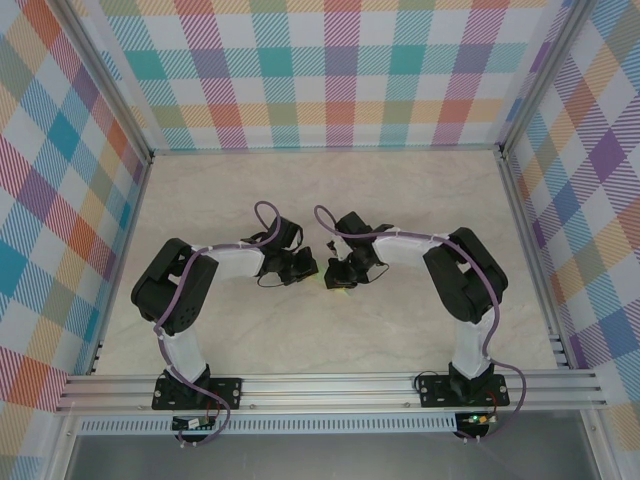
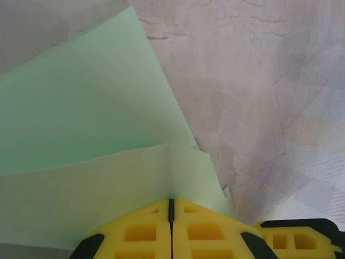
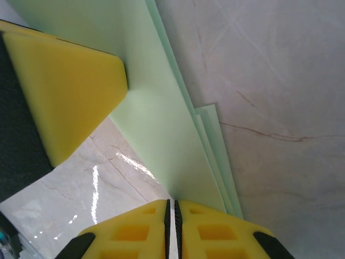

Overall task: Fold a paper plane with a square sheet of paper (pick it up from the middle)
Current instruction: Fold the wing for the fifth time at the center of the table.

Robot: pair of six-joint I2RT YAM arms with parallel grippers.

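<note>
The paper (image 2: 81, 108), in smooth mint-green folded layers, is clamped by left end effector (image 2: 171, 202), with right end effector (image 3: 171, 203) slightly open at its edge.

The folded paper (image 2: 81, 108) looks thin and matt, the marble-patterned table (image 3: 280, 81) smooth and faintly glossy.

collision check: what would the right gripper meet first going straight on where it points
The folded paper just under the right gripper's fingertips; past it probably the tabletop, depth unclear.
</note>
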